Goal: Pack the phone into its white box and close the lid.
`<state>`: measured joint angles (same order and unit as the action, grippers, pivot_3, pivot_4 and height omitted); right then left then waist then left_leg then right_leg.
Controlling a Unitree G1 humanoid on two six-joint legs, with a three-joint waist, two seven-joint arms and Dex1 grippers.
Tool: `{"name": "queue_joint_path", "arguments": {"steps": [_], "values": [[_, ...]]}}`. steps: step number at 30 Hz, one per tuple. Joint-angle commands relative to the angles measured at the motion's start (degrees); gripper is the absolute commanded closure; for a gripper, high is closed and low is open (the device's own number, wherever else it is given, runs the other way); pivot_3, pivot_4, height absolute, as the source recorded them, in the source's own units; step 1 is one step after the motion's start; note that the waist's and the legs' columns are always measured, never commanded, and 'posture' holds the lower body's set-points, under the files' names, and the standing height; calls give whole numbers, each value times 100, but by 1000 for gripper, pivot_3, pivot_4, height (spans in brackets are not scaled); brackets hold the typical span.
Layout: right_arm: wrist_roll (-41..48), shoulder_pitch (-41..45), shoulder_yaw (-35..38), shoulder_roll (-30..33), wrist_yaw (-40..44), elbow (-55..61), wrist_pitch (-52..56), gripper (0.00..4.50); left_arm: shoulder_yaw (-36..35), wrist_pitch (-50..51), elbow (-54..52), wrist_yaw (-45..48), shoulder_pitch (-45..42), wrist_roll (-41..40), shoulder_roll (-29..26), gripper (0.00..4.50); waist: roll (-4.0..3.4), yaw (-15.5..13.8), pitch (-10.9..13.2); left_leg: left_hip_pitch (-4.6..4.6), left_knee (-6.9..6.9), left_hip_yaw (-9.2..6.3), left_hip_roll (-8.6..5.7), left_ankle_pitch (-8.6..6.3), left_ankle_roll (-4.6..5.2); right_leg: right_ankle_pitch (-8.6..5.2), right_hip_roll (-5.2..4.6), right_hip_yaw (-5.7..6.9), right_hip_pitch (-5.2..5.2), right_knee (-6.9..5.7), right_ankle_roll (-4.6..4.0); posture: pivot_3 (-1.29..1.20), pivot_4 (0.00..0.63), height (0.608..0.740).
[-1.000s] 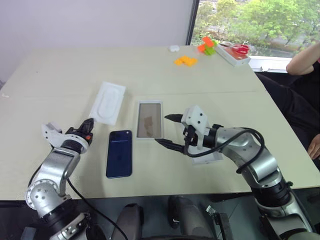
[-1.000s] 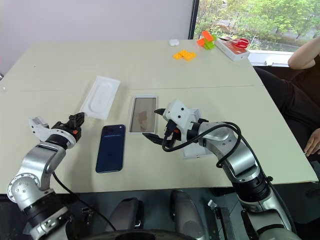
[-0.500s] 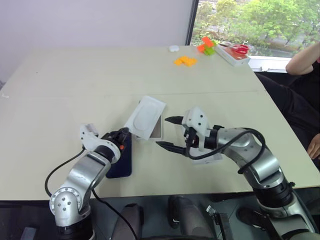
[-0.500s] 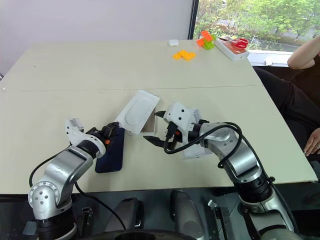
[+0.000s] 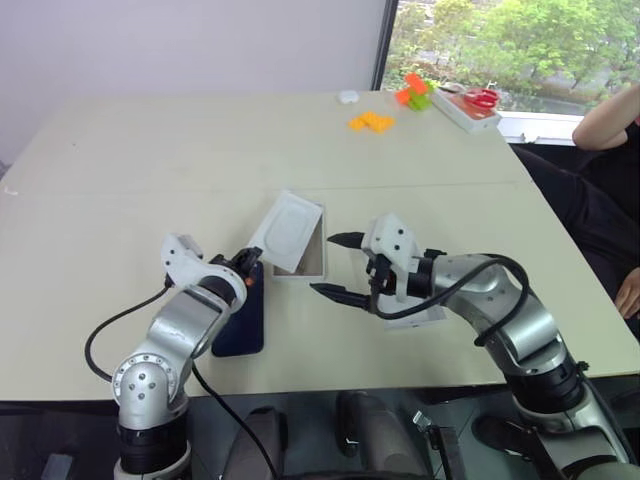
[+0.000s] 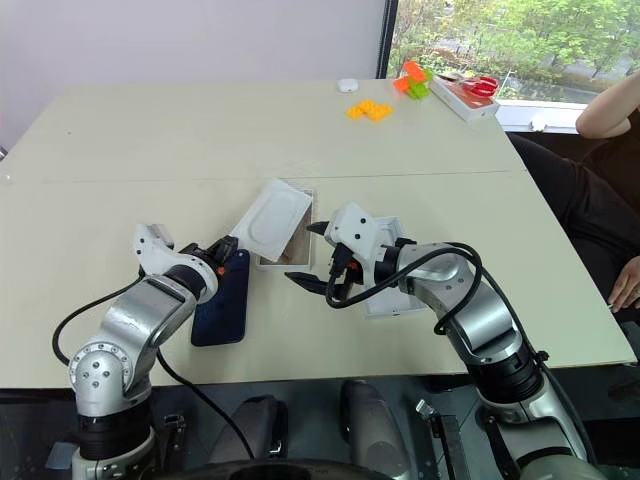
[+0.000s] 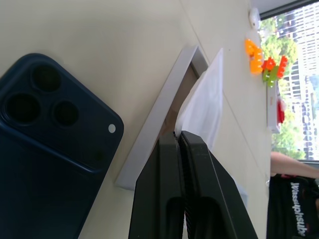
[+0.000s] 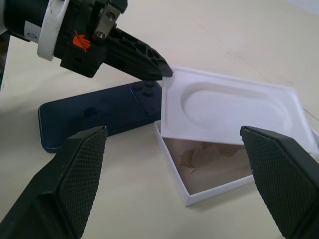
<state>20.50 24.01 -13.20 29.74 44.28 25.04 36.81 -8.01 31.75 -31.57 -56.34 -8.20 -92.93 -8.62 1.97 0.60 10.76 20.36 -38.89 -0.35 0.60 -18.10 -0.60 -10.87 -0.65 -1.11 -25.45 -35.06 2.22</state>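
Observation:
The dark blue phone lies flat on the table, camera end toward the far side. Just right of it sits the white box, a shallow open tray. My left gripper is shut on a corner of a flat white insert with an oval recess and holds it tilted over the box's left part. In the left wrist view the shut fingers pinch the insert's edge. On the box's right side my right gripper is open and holds nothing. The lid lies under my right forearm, mostly hidden.
Orange blocks, orange and green pieces, a small white object and a white tray with red scissors lie at the far right of the table. A person's arm shows at the right edge.
My left gripper has swung right with the insert, tilting it over the box. The right arm has not moved.

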Motion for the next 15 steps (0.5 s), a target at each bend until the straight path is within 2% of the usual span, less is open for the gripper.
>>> {"name": "queue_joint_path", "arguments": {"steps": [1, 5, 8, 13, 15], "values": [[28, 101, 46, -46, -29, 147, -55, 0, 82, -96, -51, 6, -115, 49, -65, 4388, 0, 1, 0, 0, 0, 1, 0, 0, 0, 0, 0, 0, 0, 0, 0, 0, 150, 739], [30, 104, 43, -51, -35, 144, -55, 0, 105, -127, -37, 12, -121, 40, -92, 4388, 0, 3, 0, 0, 0, 1, 0, 0, 0, -1, 0, 0, 0, 1, 0, 0, 150, 739], [0, 112, 37, -61, -46, 122, -100, 0, 113, -149, -53, -1, -139, 17, -129, 3660, 0, 2, 1, 0, 0, 0, 0, 0, 0, -1, 0, 0, 0, 2, 1, 0, 150, 739], [-8, 129, 38, -66, -42, 101, -126, 0, 134, 14, -331, 181, -64, -601, -482, 1181, 1, 5, 2, 1, 0, 0, 1, 0, 0, -2, 0, 0, 0, 3, 2, 0, 150, 739], [-10, 140, 32, -73, -35, 80, -135, 0, 150, 143, -496, 368, 17, -938, -786, 1181, -2, 10, 5, 0, 1, 0, 3, 0, 0, -2, 0, 1, -1, 3, 2, 0, 150, 739]]}}
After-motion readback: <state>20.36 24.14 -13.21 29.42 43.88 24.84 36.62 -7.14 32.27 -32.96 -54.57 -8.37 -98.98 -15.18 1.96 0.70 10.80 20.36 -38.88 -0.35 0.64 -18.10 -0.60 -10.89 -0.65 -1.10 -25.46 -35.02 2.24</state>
